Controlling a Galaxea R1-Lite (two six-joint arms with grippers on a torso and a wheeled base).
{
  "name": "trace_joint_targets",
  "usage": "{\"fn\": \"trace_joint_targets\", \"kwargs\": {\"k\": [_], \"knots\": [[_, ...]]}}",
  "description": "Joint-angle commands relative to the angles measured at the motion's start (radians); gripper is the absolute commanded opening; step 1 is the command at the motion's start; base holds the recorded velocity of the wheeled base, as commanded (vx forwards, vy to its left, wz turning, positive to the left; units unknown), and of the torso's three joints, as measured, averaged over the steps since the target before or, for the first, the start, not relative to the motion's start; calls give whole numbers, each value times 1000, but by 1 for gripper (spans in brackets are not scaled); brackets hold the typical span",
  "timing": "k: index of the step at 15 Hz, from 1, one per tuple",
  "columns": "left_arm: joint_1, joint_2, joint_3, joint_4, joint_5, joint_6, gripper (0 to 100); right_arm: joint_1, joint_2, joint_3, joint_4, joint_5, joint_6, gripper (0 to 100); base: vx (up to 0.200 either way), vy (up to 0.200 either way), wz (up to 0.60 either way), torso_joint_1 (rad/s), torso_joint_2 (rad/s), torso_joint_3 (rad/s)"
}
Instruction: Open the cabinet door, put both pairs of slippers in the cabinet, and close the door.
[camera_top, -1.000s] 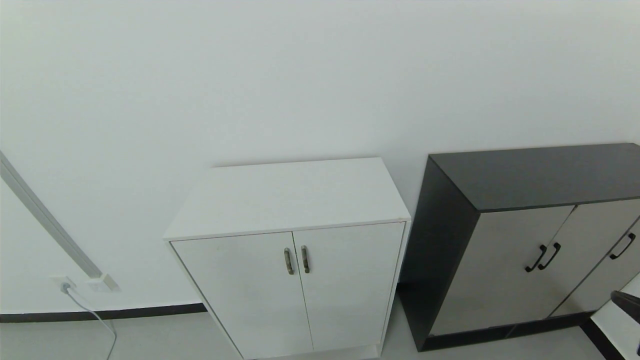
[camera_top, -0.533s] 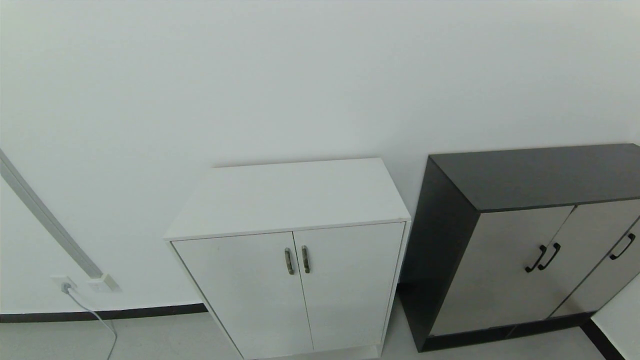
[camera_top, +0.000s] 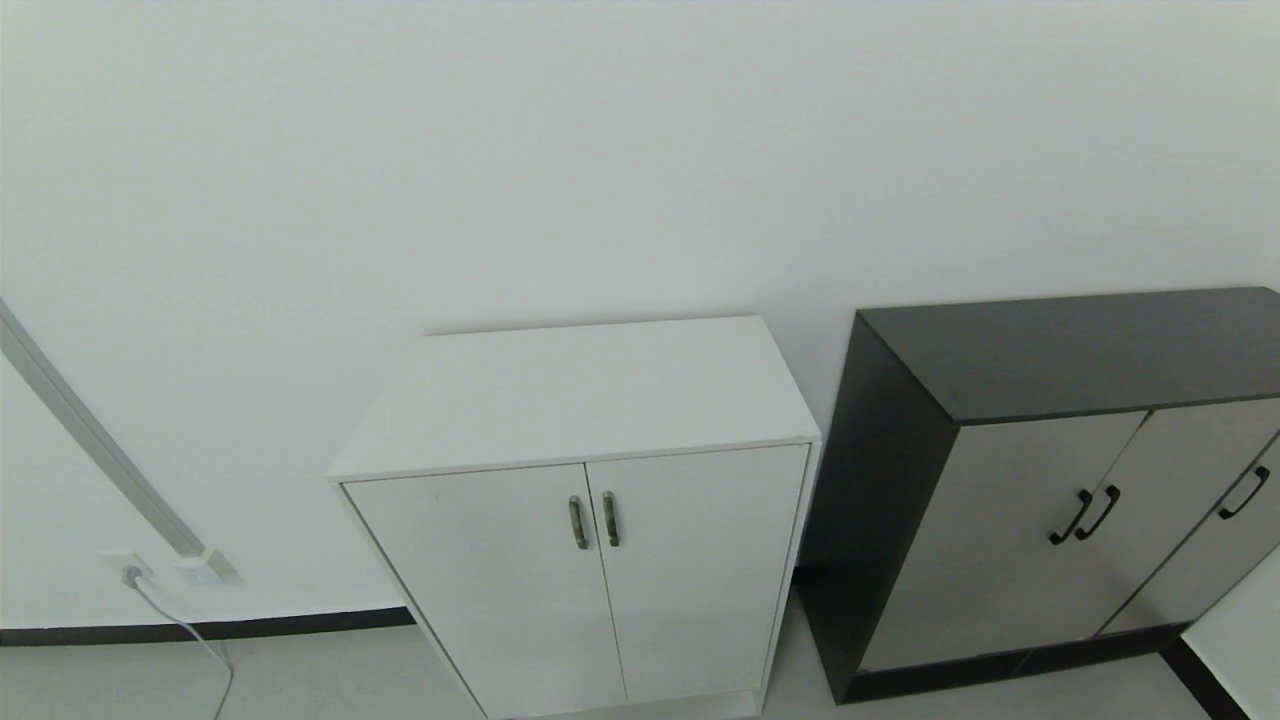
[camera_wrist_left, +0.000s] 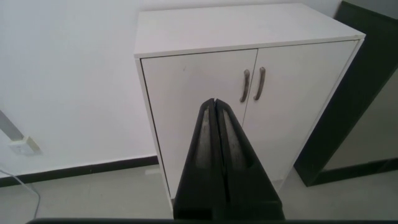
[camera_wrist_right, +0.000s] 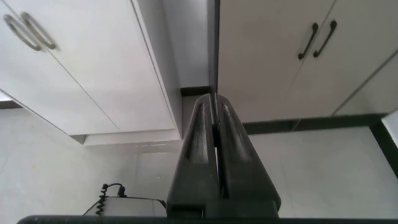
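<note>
The white cabinet (camera_top: 570, 395) stands upright on the floor (camera_top: 330, 680) with its back to the wall (camera_top: 600, 150). It is taller than it is wide, and its front faces the robot. Its left door (camera_top: 490, 590) and right door (camera_top: 700, 570) are both shut and meet at a vertical seam. Two slim metal handles (camera_top: 594, 520) stand upright just beside that seam, one on each door, in the upper half of the front. Just beside it on the right stands a dark cabinet (camera_top: 1060, 350) with pale doors and black handles, also shut. On the left a socket (camera_top: 125, 570) sits low on the wall, with a grey cable (camera_top: 195, 635) running down to the floor and a pale conduit (camera_top: 90, 435) slanting up from it. The left claw (camera_wrist_left: 215, 102) has its fingers pressed together and points at the white cabinet's left door, well apart from it. The right claw (camera_wrist_right: 215, 98) is likewise pressed together, held low and aimed at the narrow gap between the two cabinets near the floor.
</note>
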Motion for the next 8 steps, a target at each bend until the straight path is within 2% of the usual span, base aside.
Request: {"fn": "trace_joint_targets", "kwargs": {"k": [1,3,5,8], "knots": [[0,1,0,0,0,0,0,50,-62,3,24,0,-10,0,0,0,0,0,0,0],[0,1,0,0,0,0,0,44,-61,3,21,-9,-9,0,0,0,0,0,0,0],[0,1,0,0,0,0,0,-30,-79,3,21,-11,-10,0,0,0,0,0,0,0],[0,1,0,0,0,0,0,-68,-225,1,21,-11,-13,0,0,0,0,0,0,0]]}}
